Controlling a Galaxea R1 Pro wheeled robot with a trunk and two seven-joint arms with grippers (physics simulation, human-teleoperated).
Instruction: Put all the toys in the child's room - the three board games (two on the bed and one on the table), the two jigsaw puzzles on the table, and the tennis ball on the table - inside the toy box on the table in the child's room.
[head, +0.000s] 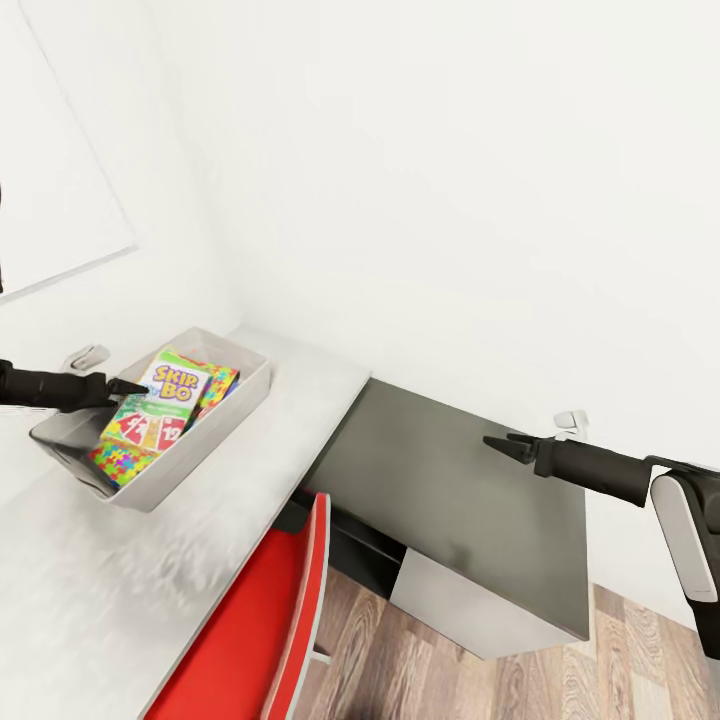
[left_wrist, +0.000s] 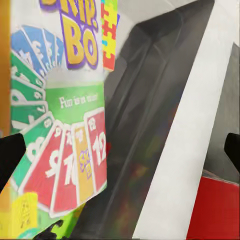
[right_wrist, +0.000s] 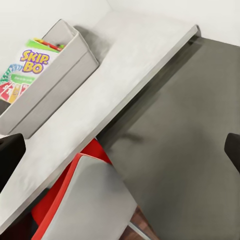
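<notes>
Our left gripper (head: 137, 386) hangs released over the toy box (head: 240, 400), just above the SKIP BO game (head: 170, 385). Our right gripper (head: 503, 443), also spread, hovers over the table's dark top (head: 450, 500).

toy box (head: 245, 395): 1 | SKIP BO game (head: 160, 398): 1 | jigsaw puzzles (head: 120, 462): 2 | red chair (head: 265, 620): 1

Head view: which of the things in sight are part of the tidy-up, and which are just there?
Part of the job:
- toy box
- Skip-Bo game, in the box
- jigsaw puzzles, in the box
- white desk

Just there:
- red chair
- dark desk top
- wood floor
</notes>
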